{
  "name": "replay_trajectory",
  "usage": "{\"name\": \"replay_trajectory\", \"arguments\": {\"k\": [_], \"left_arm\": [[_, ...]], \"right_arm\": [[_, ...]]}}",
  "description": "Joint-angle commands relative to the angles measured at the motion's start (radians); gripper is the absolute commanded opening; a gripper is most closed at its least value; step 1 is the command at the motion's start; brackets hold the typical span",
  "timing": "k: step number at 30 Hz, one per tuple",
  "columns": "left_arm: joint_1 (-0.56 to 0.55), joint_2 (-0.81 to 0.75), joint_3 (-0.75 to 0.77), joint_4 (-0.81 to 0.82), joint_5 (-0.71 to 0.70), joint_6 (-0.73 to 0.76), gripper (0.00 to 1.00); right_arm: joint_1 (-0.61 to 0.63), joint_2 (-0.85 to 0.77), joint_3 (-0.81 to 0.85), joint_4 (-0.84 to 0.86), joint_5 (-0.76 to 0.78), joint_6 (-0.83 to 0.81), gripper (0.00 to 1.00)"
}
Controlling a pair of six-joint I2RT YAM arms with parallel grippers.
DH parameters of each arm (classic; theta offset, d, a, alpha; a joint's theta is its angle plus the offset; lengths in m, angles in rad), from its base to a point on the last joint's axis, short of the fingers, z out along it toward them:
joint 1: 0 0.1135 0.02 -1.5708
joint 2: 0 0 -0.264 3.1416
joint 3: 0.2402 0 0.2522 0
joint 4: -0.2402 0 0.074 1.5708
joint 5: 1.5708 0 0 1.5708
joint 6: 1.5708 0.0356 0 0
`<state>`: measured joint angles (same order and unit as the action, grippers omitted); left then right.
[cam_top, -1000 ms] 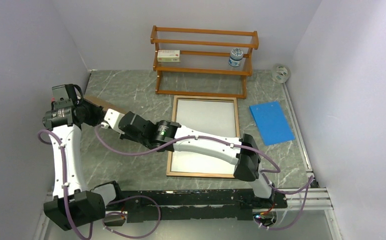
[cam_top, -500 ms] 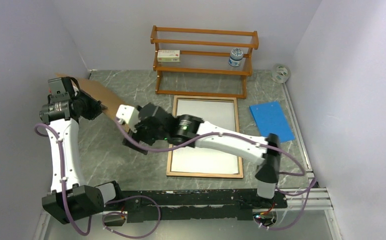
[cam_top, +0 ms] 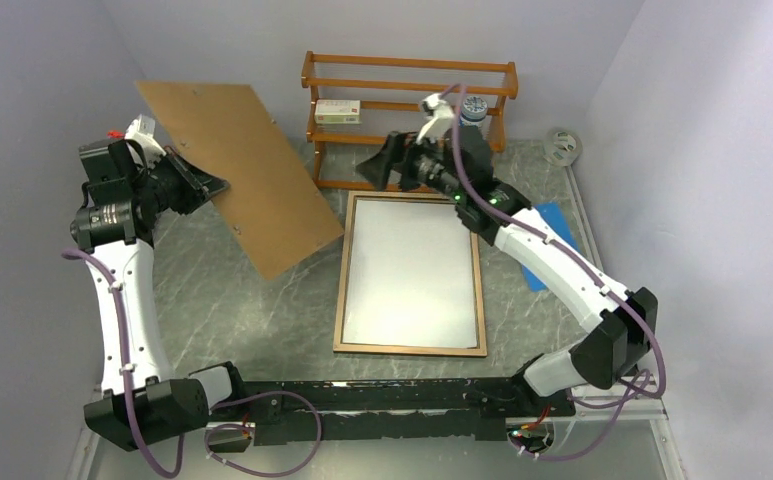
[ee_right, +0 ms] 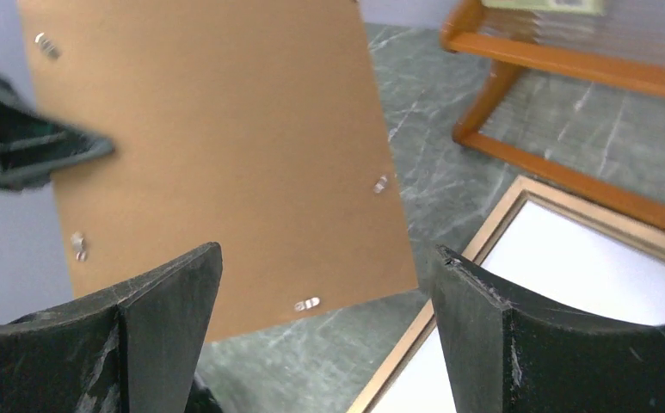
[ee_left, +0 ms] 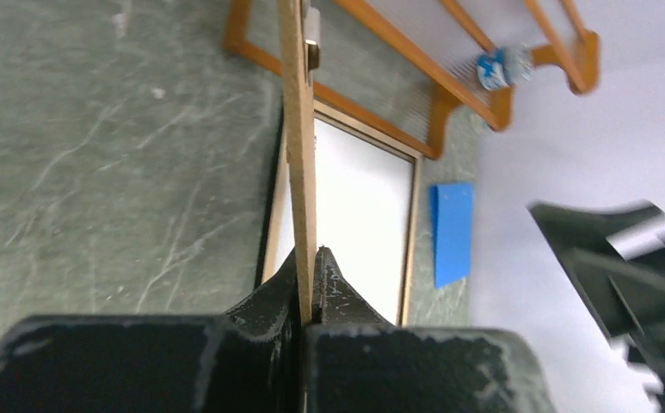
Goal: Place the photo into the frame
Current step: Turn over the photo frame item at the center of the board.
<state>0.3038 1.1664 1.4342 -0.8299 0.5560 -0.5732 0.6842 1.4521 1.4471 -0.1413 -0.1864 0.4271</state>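
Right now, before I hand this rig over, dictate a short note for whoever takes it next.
Left claw: shut on the brown backing board, holding it tilted in the air left of the frame.
Right claw: open, empty, hovering by the frame's far edge.
Done: photo lies white side up inside the frame, flat on the table.
To do: probably lay the board back over the photo.

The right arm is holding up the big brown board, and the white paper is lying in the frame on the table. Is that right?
Not quite. The left gripper holds up the brown board, pinching its edge, as the top view and the left wrist view show. The right gripper is open and empty. The photo, white side up, does lie in the frame on the table.
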Motion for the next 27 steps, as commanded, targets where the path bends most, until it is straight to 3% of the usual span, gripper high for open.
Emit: {"name": "replay_trajectory", "arguments": {"k": [1, 5, 9, 13, 18, 21, 25, 27], "left_arm": [[0.001, -0.062, 0.081, 0.152, 0.236, 0.055, 0.02], [0.000, -0.086, 0.114, 0.150, 0.292, 0.096, 0.03], [0.000, -0.077, 0.199, 0.108, 0.335, 0.108, 0.03], [0.000, -0.101, 0.208, 0.185, 0.429, 0.056, 0.02], [0.001, -0.109, 0.175, 0.369, 0.575, -0.089, 0.02], [0.001, -0.102, 0.124, 0.554, 0.648, -0.272, 0.02], [0.000, -0.081, 0.061, 0.854, 0.721, -0.543, 0.03], [-0.001, -0.071, 0.065, 0.884, 0.730, -0.565, 0.03]], "right_arm": [[-0.155, -0.064, -0.103, 0.186, -0.135, 0.326, 0.92], [-0.272, -0.068, -0.160, 0.265, -0.268, 0.419, 0.92], [-0.292, -0.061, -0.155, 0.265, -0.310, 0.384, 0.95], [-0.294, -0.037, -0.132, 0.281, -0.386, 0.358, 0.98], [-0.295, -0.019, -0.133, 0.396, -0.494, 0.398, 0.99], [-0.294, -0.028, -0.157, 0.563, -0.576, 0.456, 0.97], [-0.294, -0.017, -0.127, 0.627, -0.611, 0.505, 0.97], [-0.295, -0.016, -0.119, 0.644, -0.612, 0.514, 0.97]]}}
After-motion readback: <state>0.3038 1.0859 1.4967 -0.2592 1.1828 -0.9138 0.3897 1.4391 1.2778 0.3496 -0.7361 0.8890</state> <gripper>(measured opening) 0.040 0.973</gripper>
